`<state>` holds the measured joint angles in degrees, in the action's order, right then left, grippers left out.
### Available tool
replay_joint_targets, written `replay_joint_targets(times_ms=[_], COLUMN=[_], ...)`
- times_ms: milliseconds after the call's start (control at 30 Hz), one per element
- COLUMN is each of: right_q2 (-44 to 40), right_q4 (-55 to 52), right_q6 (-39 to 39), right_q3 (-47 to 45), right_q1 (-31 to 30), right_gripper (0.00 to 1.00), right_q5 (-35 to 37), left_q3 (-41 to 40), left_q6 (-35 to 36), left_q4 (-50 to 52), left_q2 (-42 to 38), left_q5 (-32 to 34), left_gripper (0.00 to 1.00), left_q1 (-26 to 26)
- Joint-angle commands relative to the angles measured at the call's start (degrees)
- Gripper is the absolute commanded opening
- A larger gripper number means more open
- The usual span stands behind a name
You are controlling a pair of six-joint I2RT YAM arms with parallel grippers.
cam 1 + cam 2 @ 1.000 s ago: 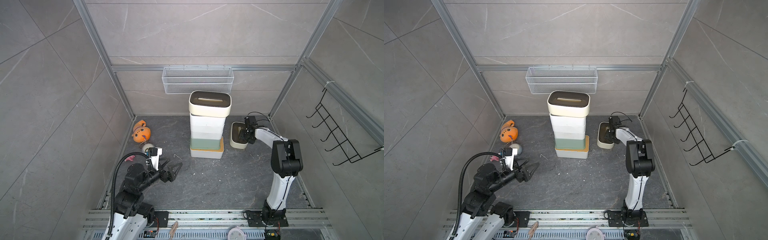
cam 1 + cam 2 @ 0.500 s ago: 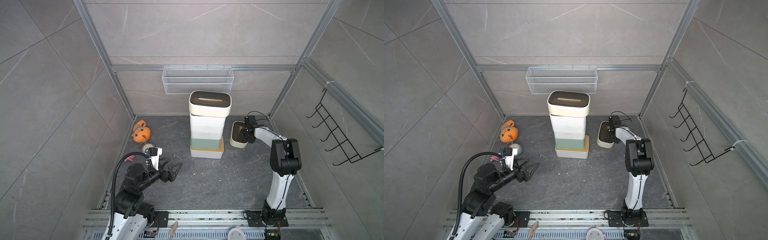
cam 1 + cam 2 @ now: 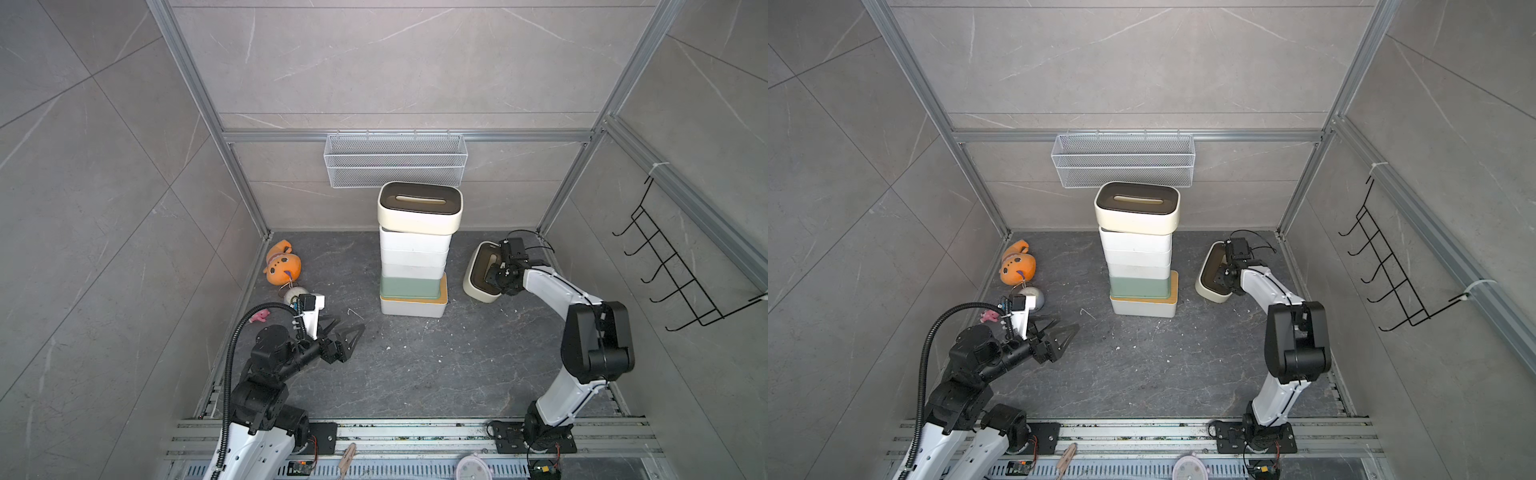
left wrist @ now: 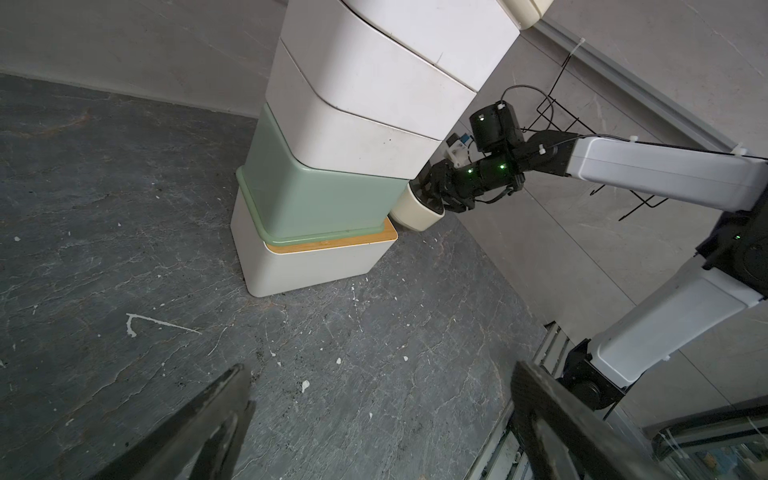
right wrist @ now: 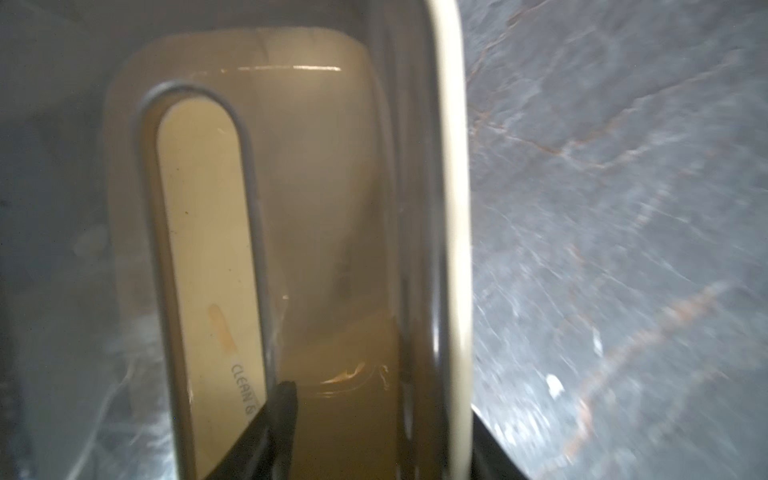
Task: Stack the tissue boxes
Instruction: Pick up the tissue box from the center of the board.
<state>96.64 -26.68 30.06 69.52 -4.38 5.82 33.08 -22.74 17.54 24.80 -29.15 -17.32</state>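
**A:** Dark stone floor (image 3: pixel 415 374) and grey tiled walls. In both top views the stack of tissue boxes (image 3: pixel 413 257) (image 3: pixel 1138 257) stood near the back wall, below the wire mesh basket (image 3: pixel 395 160).

**B:** Six high, that one! A white box with a bamboo lid (image 3: pixel 413 308) sat at the bottom, the pale green box (image 3: pixel 410 287) on it. Three white ones came next, and a cream box with a brown lid (image 3: pixel 419 208) capped it.

**A:** The loose cream box (image 3: pixel 476 286) was being lifted off the floor to the stack's right, apart from it, with the right gripper (image 3: pixel 494 272) at its top. The left gripper (image 3: pixel 340 332) hung well above the floor, well short of the stack. An orange plush toy (image 3: pixel 282 264) lay by the left wall.

**B:** In the left wrist view, that gripper's fingers (image 4: pixel 216 415) stood wide apart over bare floor, holding nothing. The stack towered ahead, and the loose cream box (image 4: pixel 415 210) peeked out behind the green one.

**A:** The right wrist view was blurry. One finger (image 5: pixel 278 415) lay over the lid just beside the slot, and the other sat outside the cream rim (image 5: pixel 455 208). So the jaws straddled that wall.

**B:** And they pinched it, you could tell.
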Motion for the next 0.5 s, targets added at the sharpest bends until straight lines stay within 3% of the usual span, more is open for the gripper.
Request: replay_joint_targets(times_ms=[0,467], right_q2=[-9.3,-42.2], right_q4=[3.0,2.8], right_q6=[2.8,3.3], right_q3=[-4.2,-23.7], right_q1=[-0.2,-0.4], right_gripper=[0.50,0.50], right_q5=[-1.6,-7.2], left_q3=[0.3,0.5], left_q6=[-0.8,-1.2], left_q4=[-2.4,-1.9], left_q2=[0.0,0.2], left_q5=[-1.5,-1.6], left_gripper=[1.00,1.00], left_q1=[0.3,0.2])
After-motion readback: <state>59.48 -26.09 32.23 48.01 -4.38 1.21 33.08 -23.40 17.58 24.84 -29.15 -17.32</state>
